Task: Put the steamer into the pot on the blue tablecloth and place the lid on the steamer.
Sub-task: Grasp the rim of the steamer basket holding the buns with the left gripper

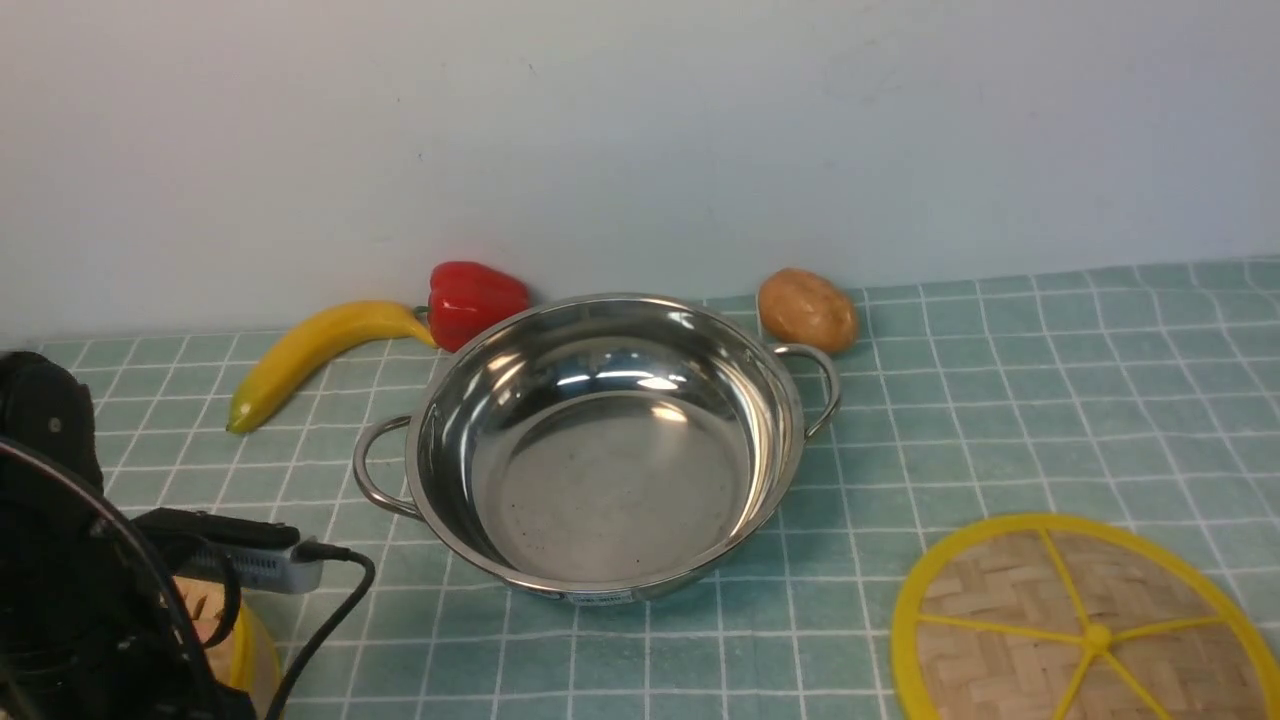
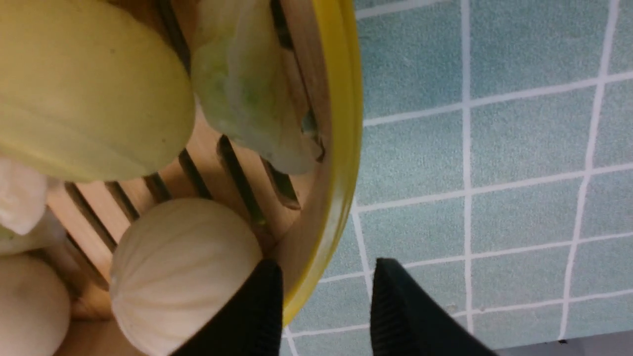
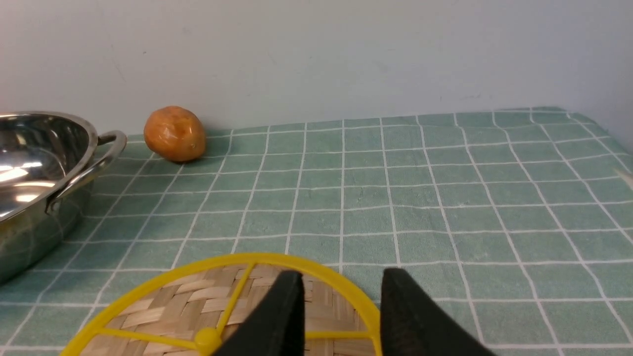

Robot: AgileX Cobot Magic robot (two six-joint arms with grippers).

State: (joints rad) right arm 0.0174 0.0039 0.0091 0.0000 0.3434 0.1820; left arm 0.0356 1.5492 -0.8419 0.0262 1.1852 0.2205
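The blue tablecloth (image 1: 1050, 400) covers the whole top, pale teal with thin white grid lines. One pot (image 1: 600, 450) sits mid-cloth: shiny steel, wide and shallow, with two loop handles. One lid (image 1: 1085, 625) lies flat on the cloth at the robot's front right. It's woven bamboo with a yellow rim and yellow spokes meeting at a small knob. One steamer (image 2: 341, 123) sits front left under the left arm, with a yellow rim and slatted wooden floor. It holds pale buns and dumplings, four I think, maybe five, since the close-up crops them.

Along the wall there's one banana (image 1: 310, 355), one red pepper (image 1: 475, 300) and one potato (image 1: 808, 310).

The left gripper (image 2: 326, 277) is parted and straddles the steamer rim. One finger is inside by a pleated bun (image 2: 183, 267), the other outside with cloth showing between it and the rim. The right gripper (image 3: 342, 274) is partly open above the lid's rim.
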